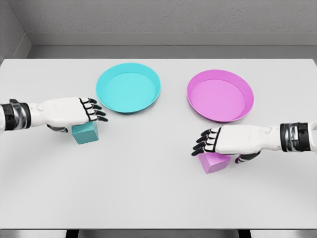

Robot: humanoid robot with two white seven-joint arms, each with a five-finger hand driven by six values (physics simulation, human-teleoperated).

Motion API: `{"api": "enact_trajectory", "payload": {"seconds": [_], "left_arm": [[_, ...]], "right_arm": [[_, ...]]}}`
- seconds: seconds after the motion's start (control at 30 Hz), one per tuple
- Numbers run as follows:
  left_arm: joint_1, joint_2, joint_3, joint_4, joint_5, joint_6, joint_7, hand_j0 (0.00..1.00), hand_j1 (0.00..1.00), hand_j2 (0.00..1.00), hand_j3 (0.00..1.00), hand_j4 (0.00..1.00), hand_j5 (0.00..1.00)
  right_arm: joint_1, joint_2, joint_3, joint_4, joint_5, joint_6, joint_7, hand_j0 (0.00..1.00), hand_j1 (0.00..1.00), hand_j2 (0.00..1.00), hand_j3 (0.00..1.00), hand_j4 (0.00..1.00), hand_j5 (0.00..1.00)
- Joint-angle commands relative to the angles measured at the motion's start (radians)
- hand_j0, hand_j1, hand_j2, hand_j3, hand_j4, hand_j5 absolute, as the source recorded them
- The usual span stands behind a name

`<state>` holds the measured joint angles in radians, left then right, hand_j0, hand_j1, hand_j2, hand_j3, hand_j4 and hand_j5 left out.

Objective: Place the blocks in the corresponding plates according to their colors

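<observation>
A teal block [85,134] rests on the white table [148,188], partly hidden under my left hand [93,111]. That hand hovers over the block's top with fingers stretched out toward the right, open. A pink block [214,162] sits right of centre, its top edge covered by my right hand [204,142], whose fingers point left and are relaxed, open. I cannot tell whether either palm touches its block. The teal plate [129,88] stands behind the teal block, and the pink plate [220,95] behind the pink block. Neither plate holds anything.
The table's front edge runs along the bottom of the view. A grey wall rises behind the far edge.
</observation>
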<state>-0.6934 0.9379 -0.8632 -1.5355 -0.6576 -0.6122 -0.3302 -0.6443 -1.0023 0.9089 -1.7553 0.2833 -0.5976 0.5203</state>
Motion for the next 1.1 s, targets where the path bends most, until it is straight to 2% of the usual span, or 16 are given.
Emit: {"api": "enact_trajectory", "payload": {"seconds": [0.0, 0.27, 0.33, 0.37, 0.4, 0.53, 0.7, 0.9, 1.07], "left_arm": [[0.0, 0.001, -0.008, -0.015, 0.003, 0.001, 0.0, 1.0, 1.0, 1.0, 1.0, 1.0, 1.0], [0.0, 0.001, -0.019, -0.015, -0.008, 0.001, -0.035, 1.0, 1.0, 1.0, 1.0, 1.0, 1.0], [-0.002, 0.001, -0.02, -0.015, -0.011, 0.001, -0.035, 1.0, 1.0, 1.0, 1.0, 1.0, 1.0], [0.0, 0.001, -0.02, -0.015, -0.014, 0.001, -0.035, 1.0, 1.0, 1.0, 1.0, 1.0, 1.0], [-0.002, 0.002, -0.02, -0.015, -0.019, 0.001, -0.035, 0.98, 0.98, 0.98, 0.98, 0.98, 0.98], [-0.002, 0.004, -0.019, -0.015, -0.022, 0.001, -0.035, 0.55, 0.55, 0.55, 0.55, 0.55, 0.55], [-0.002, 0.004, -0.019, -0.015, -0.025, 0.001, -0.035, 0.49, 0.49, 0.49, 0.49, 0.49, 0.49], [-0.006, 0.005, -0.016, -0.015, -0.014, 0.001, -0.033, 0.49, 0.49, 0.49, 0.49, 0.49, 0.49], [-0.006, 0.013, 0.007, -0.034, 0.018, 0.001, -0.03, 0.49, 0.49, 0.49, 0.49, 0.49, 0.49]], "right_arm": [[0.0, 0.01, 0.025, 0.0, -0.006, 0.005, 0.003, 1.0, 1.0, 1.0, 1.0, 1.0, 1.0], [0.0, 0.011, 0.048, 0.0, -0.004, 0.036, 0.001, 1.0, 1.0, 1.0, 1.0, 1.0, 1.0], [0.0, 0.011, 0.047, 0.0, -0.003, 0.03, 0.003, 0.6, 0.6, 0.6, 0.6, 0.6, 0.6], [0.0, 0.01, 0.047, 0.0, -0.003, 0.03, 0.006, 0.57, 0.57, 0.57, 0.57, 0.57, 0.57], [0.0, 0.01, 0.047, 0.0, -0.003, 0.03, 0.006, 0.57, 0.57, 0.57, 0.57, 0.57, 0.57], [-0.005, 0.008, 0.044, 0.0, -0.003, 0.032, 0.009, 0.57, 0.57, 0.57, 0.57, 0.57, 0.57], [-0.012, 0.008, 0.038, 0.0, -0.003, 0.035, 0.01, 0.57, 0.57, 0.57, 0.57, 0.57, 0.57], [-0.037, 0.008, 0.035, 0.0, -0.003, 0.036, 0.01, 0.57, 0.57, 0.57, 0.57, 0.57, 0.57], [-0.055, 0.01, 0.035, 0.0, -0.003, 0.036, 0.009, 0.52, 0.52, 0.52, 0.52, 0.52, 0.52]]}}
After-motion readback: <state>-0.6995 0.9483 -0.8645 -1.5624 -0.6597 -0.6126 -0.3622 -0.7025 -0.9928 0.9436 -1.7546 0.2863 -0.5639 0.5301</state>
